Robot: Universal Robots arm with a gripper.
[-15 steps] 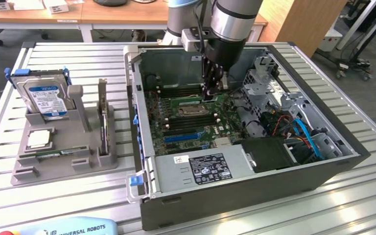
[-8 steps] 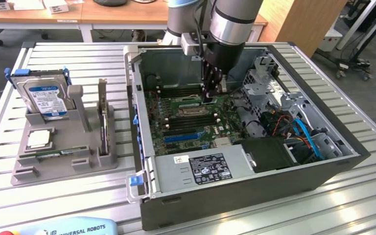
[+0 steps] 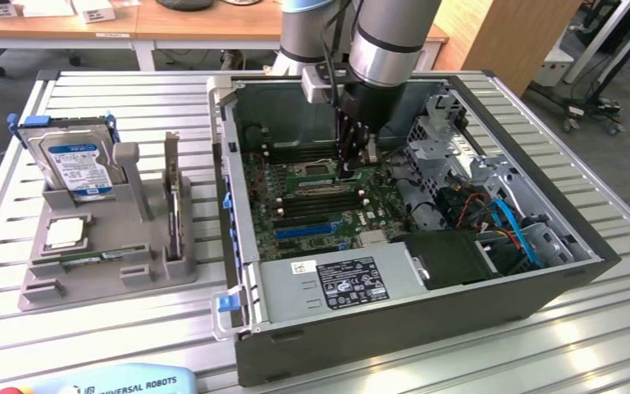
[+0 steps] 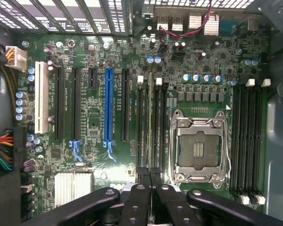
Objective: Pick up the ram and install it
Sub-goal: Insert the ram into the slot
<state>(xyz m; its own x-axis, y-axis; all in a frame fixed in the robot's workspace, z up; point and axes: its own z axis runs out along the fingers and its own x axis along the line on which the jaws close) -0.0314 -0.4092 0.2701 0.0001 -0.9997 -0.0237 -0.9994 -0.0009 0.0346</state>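
Clamping the ram [image 4: 151, 122] edge-on (jaws nearly shut), the gripper [image 4: 150, 175] hangs above the motherboard slots [image 4: 140, 127] between the case walls [image 3: 381, 336].

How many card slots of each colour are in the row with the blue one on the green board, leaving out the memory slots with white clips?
White slot: 1
Blue slot: 1
Black slots: 4, one of them short
Total: 6
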